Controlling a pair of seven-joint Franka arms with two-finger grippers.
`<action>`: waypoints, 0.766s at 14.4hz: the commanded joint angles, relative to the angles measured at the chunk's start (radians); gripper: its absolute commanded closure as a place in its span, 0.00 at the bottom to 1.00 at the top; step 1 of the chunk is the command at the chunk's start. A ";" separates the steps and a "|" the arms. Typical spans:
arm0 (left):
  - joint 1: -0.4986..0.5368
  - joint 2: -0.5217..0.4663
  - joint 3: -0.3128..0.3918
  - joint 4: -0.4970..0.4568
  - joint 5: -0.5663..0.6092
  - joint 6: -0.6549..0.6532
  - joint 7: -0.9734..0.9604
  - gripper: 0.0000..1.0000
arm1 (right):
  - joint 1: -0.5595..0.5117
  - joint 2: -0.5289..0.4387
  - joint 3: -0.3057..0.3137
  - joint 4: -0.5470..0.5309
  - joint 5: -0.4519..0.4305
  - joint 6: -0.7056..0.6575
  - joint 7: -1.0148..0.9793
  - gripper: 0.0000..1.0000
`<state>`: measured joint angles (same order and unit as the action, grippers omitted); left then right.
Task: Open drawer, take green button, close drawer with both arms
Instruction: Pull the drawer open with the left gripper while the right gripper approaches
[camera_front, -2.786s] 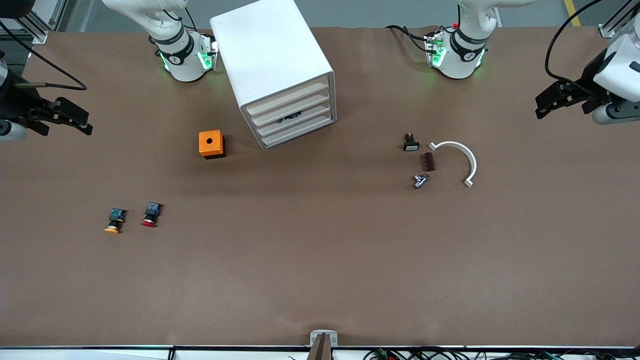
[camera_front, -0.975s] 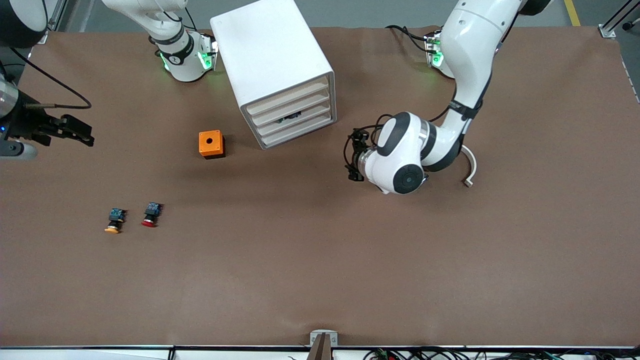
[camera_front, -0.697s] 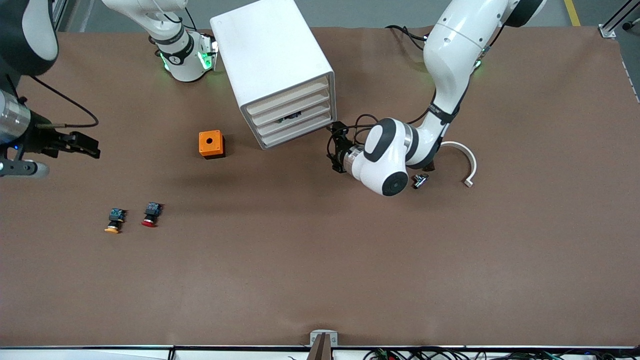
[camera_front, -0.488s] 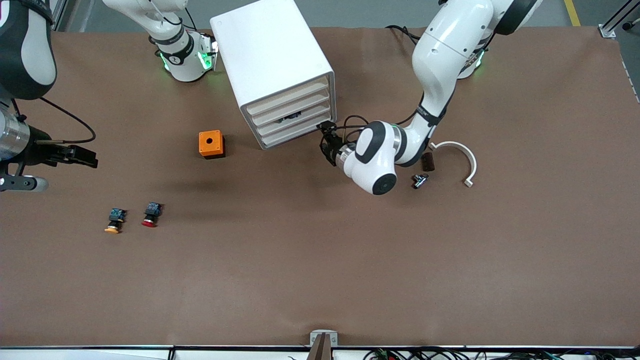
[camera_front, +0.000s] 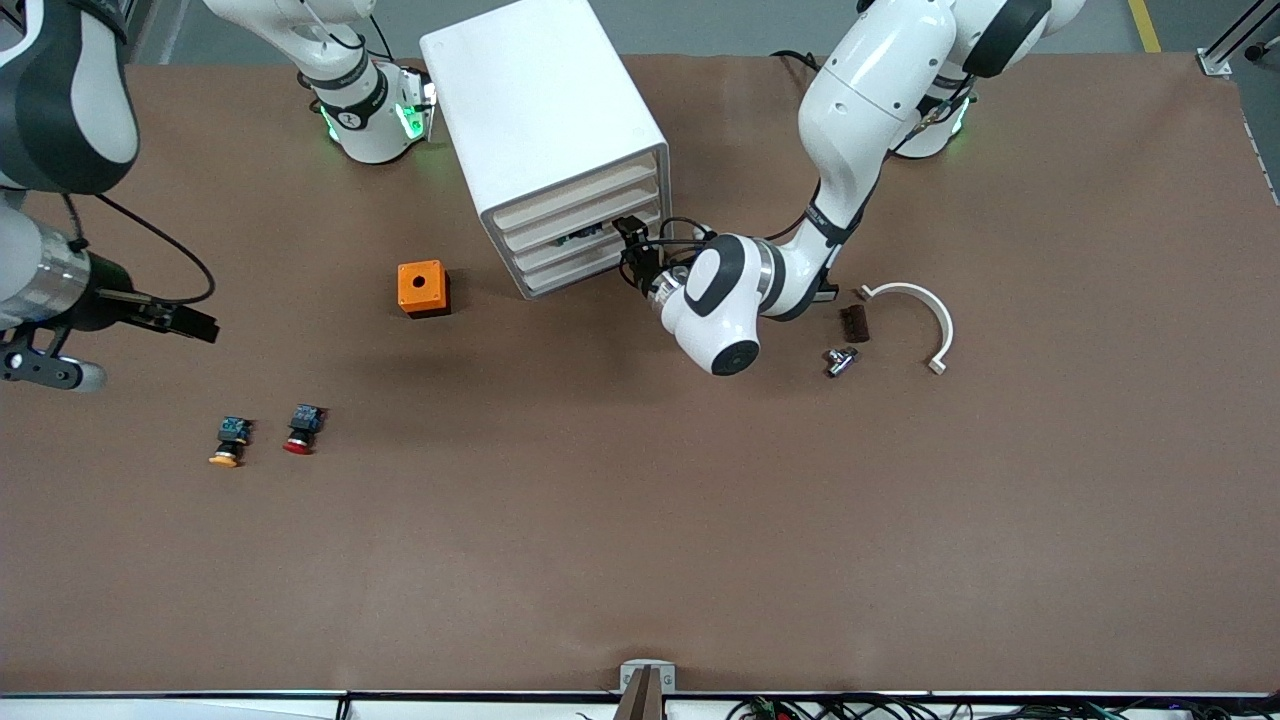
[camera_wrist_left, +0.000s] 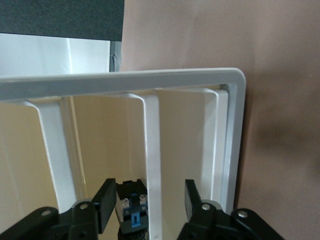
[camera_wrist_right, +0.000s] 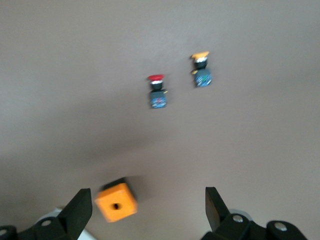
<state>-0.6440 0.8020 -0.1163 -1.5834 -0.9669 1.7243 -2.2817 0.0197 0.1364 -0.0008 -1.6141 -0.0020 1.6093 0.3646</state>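
The white cabinet (camera_front: 545, 120) stands near the robots' bases with four cream drawer fronts, all pushed in. My left gripper (camera_front: 633, 250) is at the cabinet's front, level with the lower drawers, on the side toward the left arm's end. In the left wrist view it (camera_wrist_left: 149, 205) is open, its fingers (camera_wrist_left: 106, 204) straddling a white divider bar. A dark blue-black button body (camera_wrist_left: 131, 211) shows in the drawer (camera_front: 590, 243) between them; its cap is hidden. My right gripper (camera_front: 195, 325) is open and empty over the table at the right arm's end.
An orange box with a round hole (camera_front: 422, 287) stands beside the cabinet and also shows in the right wrist view (camera_wrist_right: 116, 201). A red-capped button (camera_front: 300, 428) and a yellow-capped button (camera_front: 229, 441) lie nearer the camera. A white curved piece (camera_front: 941, 311), a brown block (camera_front: 855, 323) and a metal part (camera_front: 840, 361) lie beside the left arm.
My left arm has swung in from the table's end to the cabinet's front, its gripper now at the lower drawers. My right gripper has drifted slightly toward the table's middle.
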 joint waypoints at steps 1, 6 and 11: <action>-0.022 0.023 -0.005 0.019 -0.015 -0.017 -0.016 0.48 | 0.032 -0.006 -0.001 0.007 0.092 -0.019 0.276 0.00; -0.031 0.045 -0.005 0.022 -0.009 -0.017 -0.001 0.97 | 0.189 -0.006 -0.001 -0.001 0.094 0.032 0.586 0.00; 0.001 0.045 0.007 0.086 0.062 -0.019 -0.005 1.00 | 0.357 -0.001 -0.001 -0.044 0.094 0.104 0.874 0.00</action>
<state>-0.6635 0.8357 -0.1198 -1.5556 -0.9394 1.7154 -2.2811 0.3165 0.1383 0.0081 -1.6240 0.0799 1.6691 1.1323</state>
